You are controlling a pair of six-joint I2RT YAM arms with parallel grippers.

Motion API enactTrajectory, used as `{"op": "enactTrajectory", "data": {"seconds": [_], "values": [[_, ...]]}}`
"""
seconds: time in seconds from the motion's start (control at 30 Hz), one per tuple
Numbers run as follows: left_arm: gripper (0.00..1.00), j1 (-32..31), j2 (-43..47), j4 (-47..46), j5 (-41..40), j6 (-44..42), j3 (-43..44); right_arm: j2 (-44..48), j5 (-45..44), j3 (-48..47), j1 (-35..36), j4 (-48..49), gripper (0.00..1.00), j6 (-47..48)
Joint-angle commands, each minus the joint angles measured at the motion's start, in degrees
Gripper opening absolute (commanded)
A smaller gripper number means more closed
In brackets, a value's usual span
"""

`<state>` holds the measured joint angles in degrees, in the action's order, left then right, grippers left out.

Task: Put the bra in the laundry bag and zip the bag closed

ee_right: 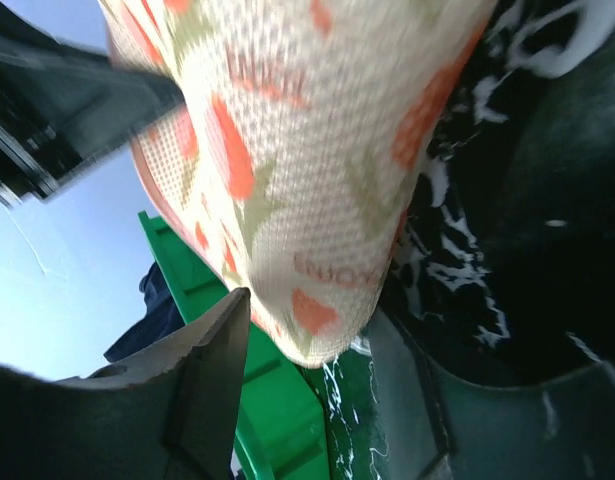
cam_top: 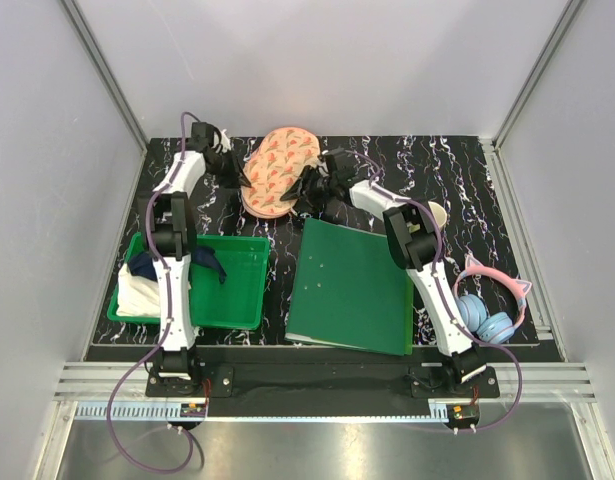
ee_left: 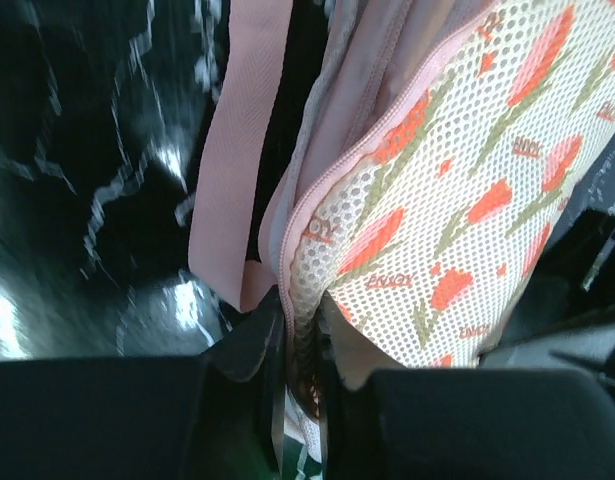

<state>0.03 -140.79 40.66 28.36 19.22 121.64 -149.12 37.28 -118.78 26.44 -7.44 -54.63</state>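
Note:
The laundry bag, peach mesh with red and green motifs, lies at the back of the dark table. My left gripper is at its left edge. In the left wrist view, that gripper is shut on the bag's zipper rim. Pale pink fabric of the bra shows at the open edge, and a band of it hangs outside. My right gripper is at the bag's right side. Its jaws stand apart around the bag's rounded end.
A green bin at the front left holds a dark blue cloth and a white cloth. A green folder lies in the middle. Pink and blue headphones sit at the front right, with a pale cup behind them.

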Motion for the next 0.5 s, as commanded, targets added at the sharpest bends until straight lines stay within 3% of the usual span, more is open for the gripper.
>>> {"op": "enactTrajectory", "data": {"seconds": [0.0, 0.13, 0.2, 0.23, 0.33, 0.47], "values": [[0.09, -1.26, -1.42, -3.91, -1.92, -6.75, 5.1, 3.57, 2.8, 1.36, 1.6, 4.63, 0.57, -1.88], [0.11, -2.23, -0.63, -7.79, -2.51, -6.04, 4.22, 3.31, 3.59, 0.75, 1.6, 5.6, 0.49, -2.15], [0.28, -2.32, 0.07, -7.97, -4.96, -4.73, 3.34, 3.31, 3.68, 0.66, 1.6, 5.6, 0.46, -2.41], [0.45, -2.32, 1.64, -8.14, -6.37, -4.29, 2.73, 3.31, 3.77, 0.4, 1.6, 5.68, 0.45, -2.67], [0.63, -1.79, 5.34, -8.76, -12.09, -2.79, -1.4, 3.75, 3.68, 0.74, 1.6, 6.3, 0.41, -4.51], [0.74, -1.35, 18.22, -13.49, -17.98, -2.53, -11.23, 3.75, 3.24, 0.75, 1.78, 8.83, 0.36, -10.21]]}}
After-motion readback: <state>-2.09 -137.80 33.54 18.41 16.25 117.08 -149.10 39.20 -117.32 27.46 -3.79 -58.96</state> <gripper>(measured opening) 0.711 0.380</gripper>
